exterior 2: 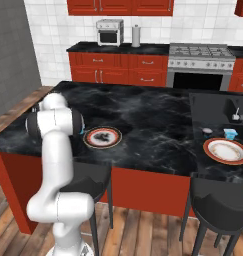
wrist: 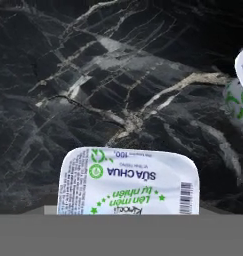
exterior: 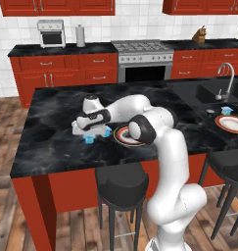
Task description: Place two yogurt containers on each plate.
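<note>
Near plate (exterior: 124, 138) on black marble bench (exterior: 52, 147): nothing seen on it. Far plate (exterior: 231, 124) by sink: nothing on it; light-blue yogurt tub (exterior: 227, 111) just beyond its rim. End effector (exterior: 93, 132) low over bench left of near plate, blue tubs (exterior: 89, 139) at its tips; open, closed or gripping: cannot tell. Hand view: white foil lid of yogurt tub (wrist: 128, 187) at bottom edge, second tub (wrist: 239, 95) at right edge. Right base view: near plate's centre dark-mottled (exterior 2: 102, 137).
</note>
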